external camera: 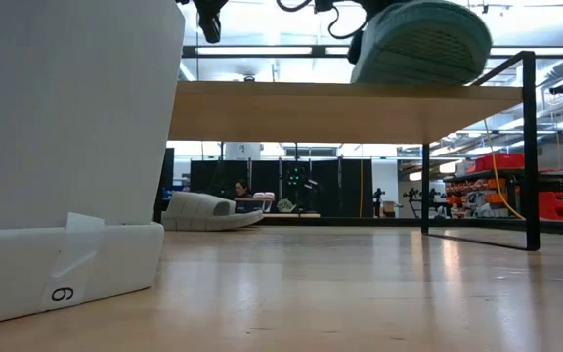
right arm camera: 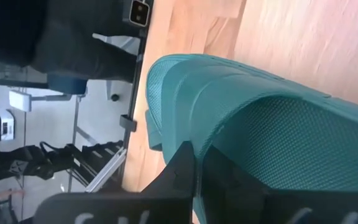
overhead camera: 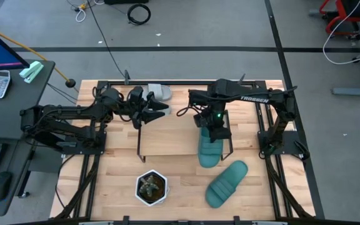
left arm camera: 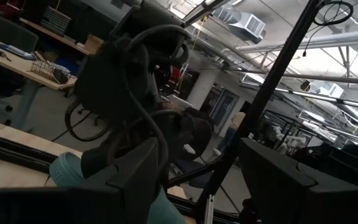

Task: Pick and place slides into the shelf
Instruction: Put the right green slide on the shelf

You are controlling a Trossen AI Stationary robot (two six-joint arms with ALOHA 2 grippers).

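We saw the shelf (overhead camera: 167,150) standing across the middle of the table (overhead camera: 111,187), its long board running left to right, and the move to come seemed to us to turn on how the teal slide (overhead camera: 209,152) held by the right gripper (overhead camera: 214,128) lay against that board. That slide lay over the board's right end with its long axis running far to near, its near tip jutting past the near edge; in the low view its sole sat above the board. The right gripper's fingers were closed on its strap, the slide directly under them, so we judged this arm much the nearer to the placing. The second teal slide (overhead camera: 226,183) lay on the table near and to the right, at a slant. A grey slide (overhead camera: 157,92) lay far left, just beside the left gripper (overhead camera: 157,107), whose fingers stood wide and held nothing.
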